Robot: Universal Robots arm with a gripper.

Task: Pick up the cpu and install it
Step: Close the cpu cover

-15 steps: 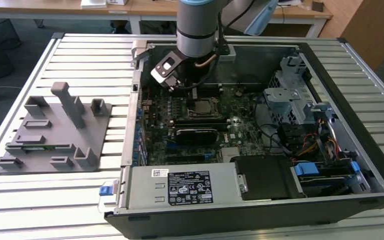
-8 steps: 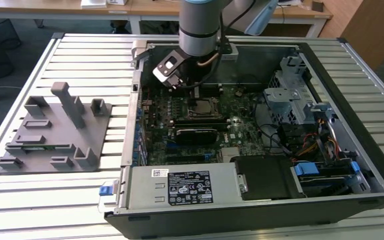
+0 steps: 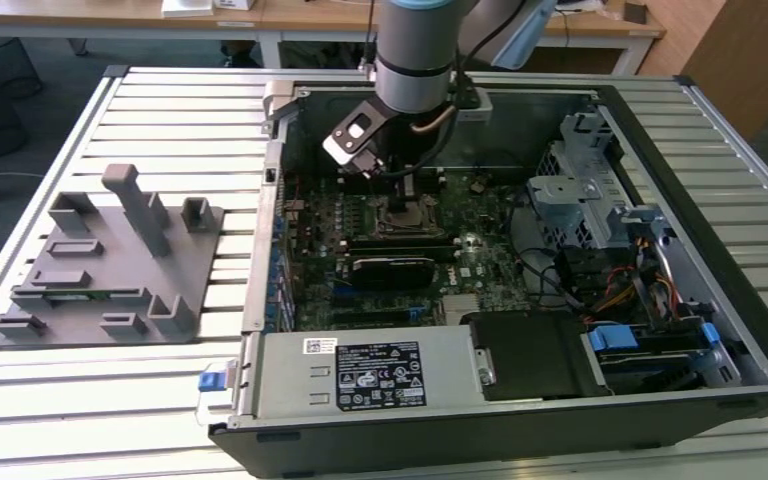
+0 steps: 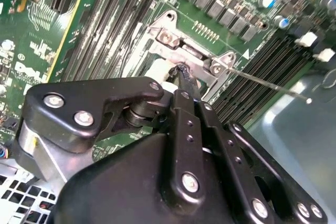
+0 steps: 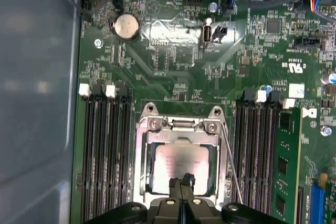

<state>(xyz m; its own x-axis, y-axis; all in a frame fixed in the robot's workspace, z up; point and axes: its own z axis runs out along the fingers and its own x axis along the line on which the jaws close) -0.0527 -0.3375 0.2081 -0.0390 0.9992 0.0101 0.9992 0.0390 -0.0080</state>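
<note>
The cpu [image 5: 178, 156] lies flat inside the metal socket frame [image 5: 143, 166] on the green motherboard, silvery top up. In the second wrist view its pale edge [image 4: 156, 70] shows beside the black fingertips [image 4: 184, 80]. My gripper [image 5: 182, 181] hangs straight over the socket [image 3: 404, 215] with its two fingers pressed together, their tips at the chip's edge. I cannot tell whether the tips touch the chip. In the exterior view the gripper [image 3: 398, 185] reaches down into the open computer case. The thin socket lever [image 5: 232, 166] stands loose beside the frame.
Memory slots [image 5: 105, 156] flank the socket on both sides. The case wall [image 3: 257, 250], a drive cage [image 3: 584, 190] and the power supply [image 3: 364, 370] surround the board. A grey plastic fixture [image 3: 111, 260] with upright posts sits on the slatted table at the exterior view's left.
</note>
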